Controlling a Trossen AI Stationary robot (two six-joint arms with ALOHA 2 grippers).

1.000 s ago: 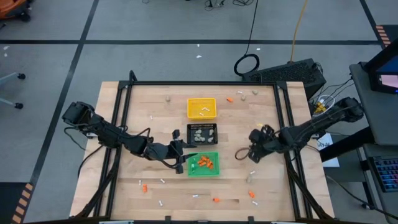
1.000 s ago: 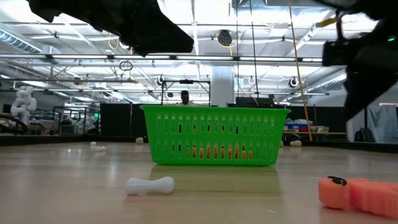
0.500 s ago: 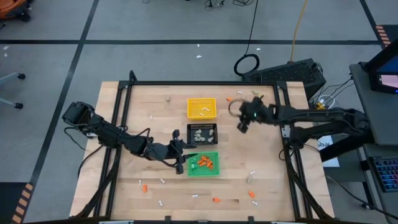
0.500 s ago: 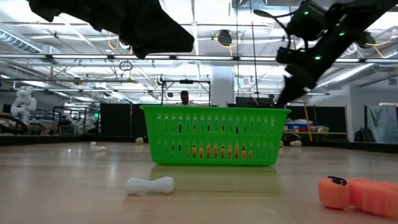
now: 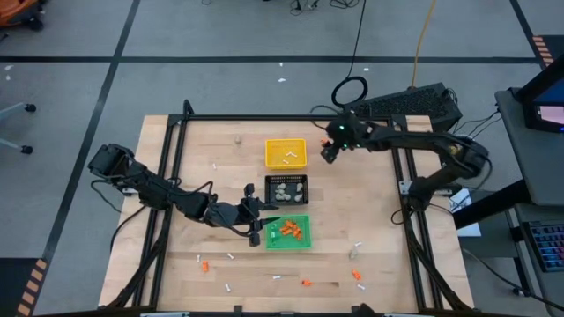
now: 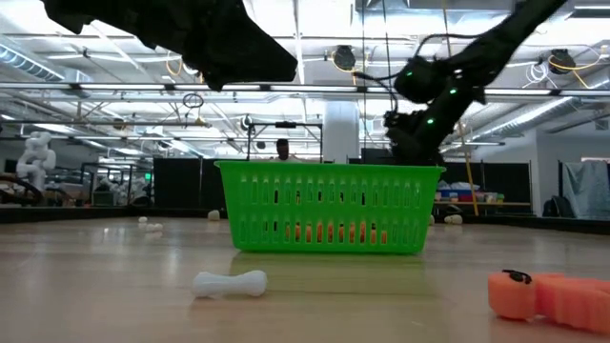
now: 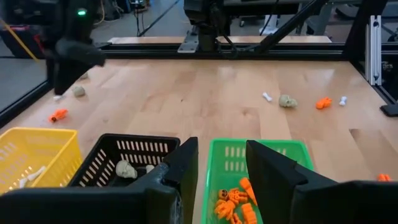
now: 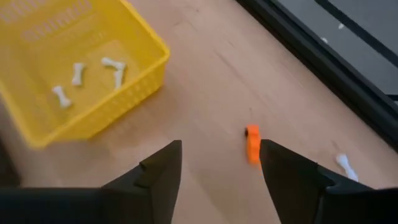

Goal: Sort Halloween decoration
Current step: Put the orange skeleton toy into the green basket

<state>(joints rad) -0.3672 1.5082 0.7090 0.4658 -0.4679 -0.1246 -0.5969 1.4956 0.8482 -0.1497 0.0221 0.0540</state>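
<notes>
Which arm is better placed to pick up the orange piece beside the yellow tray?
Right: the right gripper hangs open over the orange piece, while the left gripper sits at the green tray.

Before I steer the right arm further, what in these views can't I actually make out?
- High view: loose pieces on the table are too small to tell bone from lump.
- Low view: green tray blocks the black and yellow trays behind it.
- Left wrist view: left gripper hides part of the green tray's right side.
- Right wrist view: right gripper is above an orange piece; the yellow tray is cut off by the picture's edge.
</notes>
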